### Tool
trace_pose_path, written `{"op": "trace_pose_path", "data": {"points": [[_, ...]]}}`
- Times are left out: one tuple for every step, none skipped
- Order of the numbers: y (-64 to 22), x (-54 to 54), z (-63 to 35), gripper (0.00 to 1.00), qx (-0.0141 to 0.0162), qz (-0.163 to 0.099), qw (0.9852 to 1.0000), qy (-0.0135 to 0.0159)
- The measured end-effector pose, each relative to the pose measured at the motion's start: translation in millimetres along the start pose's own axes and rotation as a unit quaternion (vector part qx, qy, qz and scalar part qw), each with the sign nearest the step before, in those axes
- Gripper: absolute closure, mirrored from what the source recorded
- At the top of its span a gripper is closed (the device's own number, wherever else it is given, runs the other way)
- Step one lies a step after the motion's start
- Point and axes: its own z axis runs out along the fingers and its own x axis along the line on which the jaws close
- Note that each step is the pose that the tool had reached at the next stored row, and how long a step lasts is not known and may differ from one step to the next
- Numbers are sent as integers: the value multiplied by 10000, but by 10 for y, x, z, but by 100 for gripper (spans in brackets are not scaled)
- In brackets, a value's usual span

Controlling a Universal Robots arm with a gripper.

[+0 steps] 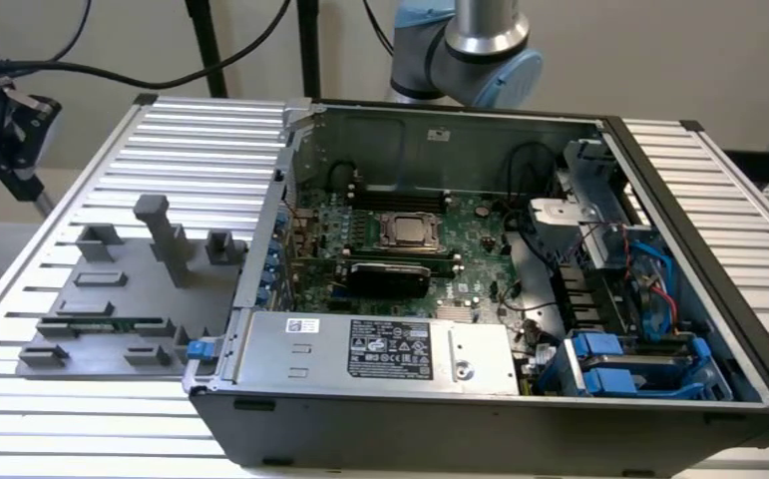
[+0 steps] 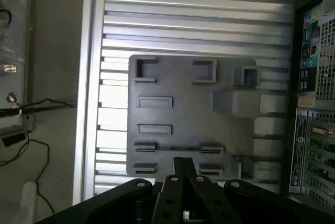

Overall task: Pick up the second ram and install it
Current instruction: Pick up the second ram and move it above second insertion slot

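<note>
The second ram (image 1: 118,322) is a thin green stick lying in the holders of a grey fixture plate (image 1: 105,299), at the exterior view's left beside the open computer case. In the wrist view it shows as a thin dark strip (image 2: 175,149) held between two pairs of grey clips. My gripper (image 2: 184,164) hangs above the plate close to that strip, with its two black fingers pressed together and nothing between them. The green motherboard (image 1: 471,235) lies inside the case, with the memory slots (image 1: 387,267) just in front of the processor socket.
Tall grey blocks (image 1: 165,235) stand up from the fixture plate. The case (image 1: 491,399) has raised metal walls, a silver power supply (image 1: 377,349) at the front and blue drive bays (image 1: 630,364). Black stands and cables (image 1: 5,120) sit beyond the left and back edges of the ribbed table.
</note>
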Motion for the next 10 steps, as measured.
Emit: {"op": "trace_pose_path", "data": {"points": [[0,0,4,89,-2,-90,10000,4],[0,0,8,89,-4,-180,9998,9],[-1,0,12,89,-5,-270,9996,13],[-1,0,16,89,-7,-359,9994,17],[-1,0,20,89,-9,-455,9990,22],[-1,1,23,89,-11,-547,9985,27],[-1,1,27,89,-12,-634,9980,31],[-2,1,31,89,-14,-724,9974,35],[-2,1,35,89,-16,-815,9967,40],[-2,1,39,89,-18,-905,9959,44]]}}
